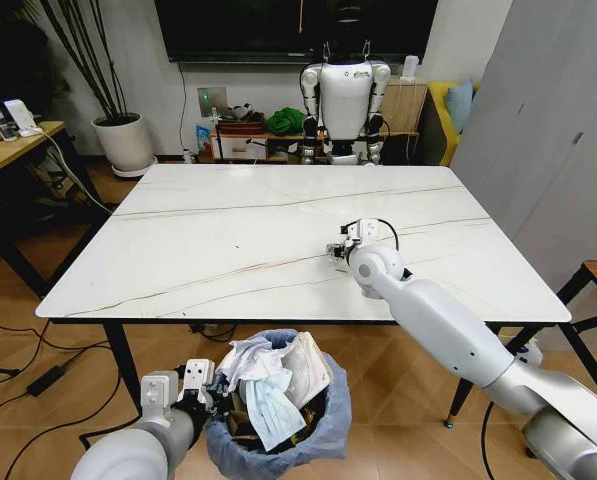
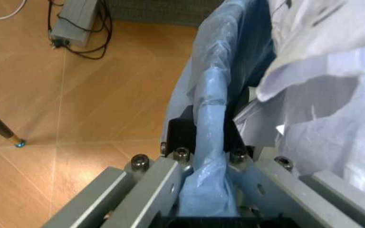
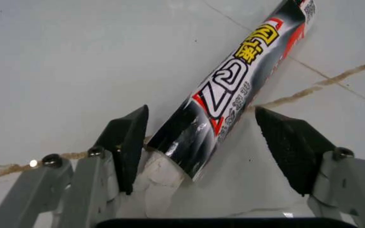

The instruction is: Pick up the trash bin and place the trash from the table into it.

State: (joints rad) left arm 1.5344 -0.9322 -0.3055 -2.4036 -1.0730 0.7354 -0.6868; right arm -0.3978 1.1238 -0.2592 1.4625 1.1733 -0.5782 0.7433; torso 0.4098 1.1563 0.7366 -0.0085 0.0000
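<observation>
White marble-look worktop [image 1: 228,230] carries a black printed tube [image 3: 233,90] lying between the spread fingers of the right tool [image 3: 201,142], while the left tool [image 2: 211,190] clamps the blue-lined trash bin [image 1: 278,420] rim below the worktop's near edge.

Soft, even room light fills the head view, brightest on the table [image 1: 278,230], whose white top carries a mild sheen and no hard shadows. The upper left corner falls dim. Straight lines bow slightly toward the frame edges. In the left wrist view the blue bag of the trash bin [image 2: 211,156] is soft and unfocused up close. The tube [image 3: 233,90] shows small glare streaks.
</observation>
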